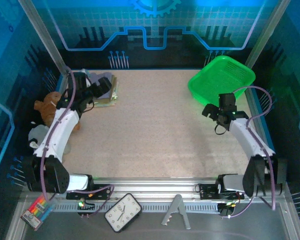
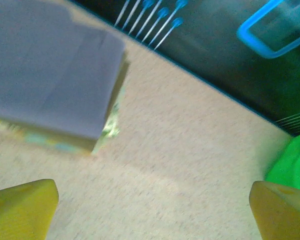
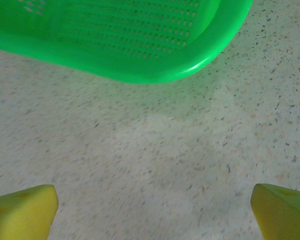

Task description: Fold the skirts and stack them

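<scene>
Fingers point(image 2: 21, 209), left arm point(image 1: 60, 131), spread; skirts point(image 2: 50, 75) stacked beyond, leftward, apparently clear.

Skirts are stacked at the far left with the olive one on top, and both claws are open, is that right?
No: the lavender skirt is on top, per the left wrist view. The stack is far left; left claw and right claw are open.
</scene>
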Action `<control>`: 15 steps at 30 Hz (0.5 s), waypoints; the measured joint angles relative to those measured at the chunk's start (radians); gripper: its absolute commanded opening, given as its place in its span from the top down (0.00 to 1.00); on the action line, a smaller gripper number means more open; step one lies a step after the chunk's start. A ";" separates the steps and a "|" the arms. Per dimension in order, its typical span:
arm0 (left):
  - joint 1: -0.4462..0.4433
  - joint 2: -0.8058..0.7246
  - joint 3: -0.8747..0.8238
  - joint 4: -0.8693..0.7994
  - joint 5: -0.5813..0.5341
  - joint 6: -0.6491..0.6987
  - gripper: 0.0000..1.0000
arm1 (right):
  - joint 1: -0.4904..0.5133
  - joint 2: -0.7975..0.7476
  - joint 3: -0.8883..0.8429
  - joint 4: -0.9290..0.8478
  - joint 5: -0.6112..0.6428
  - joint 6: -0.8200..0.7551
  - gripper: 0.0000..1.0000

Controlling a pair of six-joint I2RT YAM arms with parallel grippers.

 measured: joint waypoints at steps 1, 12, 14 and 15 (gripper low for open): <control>0.003 -0.029 -0.054 0.000 -0.022 -0.004 0.01 | -0.010 0.023 -0.003 0.021 -0.009 -0.029 0.00; 0.049 -0.293 -0.599 0.185 -0.357 0.175 0.01 | -0.008 0.088 -0.205 0.388 -0.078 -0.365 0.00; 0.054 -0.230 -0.629 0.261 -0.356 0.215 0.01 | 0.000 0.103 -0.231 0.444 -0.081 -0.409 0.00; 0.054 -0.183 -0.636 0.301 -0.349 0.237 0.01 | 0.005 0.111 -0.239 0.473 -0.083 -0.430 0.00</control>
